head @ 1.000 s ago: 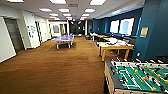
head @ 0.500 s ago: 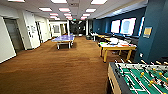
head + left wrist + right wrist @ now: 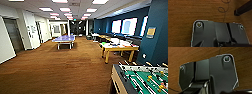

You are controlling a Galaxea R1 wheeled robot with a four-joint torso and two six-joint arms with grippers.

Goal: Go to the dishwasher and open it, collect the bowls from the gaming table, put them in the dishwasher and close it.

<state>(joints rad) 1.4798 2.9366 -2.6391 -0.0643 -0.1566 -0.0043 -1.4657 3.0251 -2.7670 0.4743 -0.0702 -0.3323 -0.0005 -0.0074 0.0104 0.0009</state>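
Brown carpet (image 3: pixel 62 67) hall, gaming table (image 3: pixel 140 80) now further out of view, lower right

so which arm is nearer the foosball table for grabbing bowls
Right, probably: the gaming table sits low on the robot's right in the head view, across brown carpet. No bowls are discernible on it.

Both wrists hang low over the carpet (image 3: pixel 186 12), cameras facing down; the end effectors' fingers cannot be made out.
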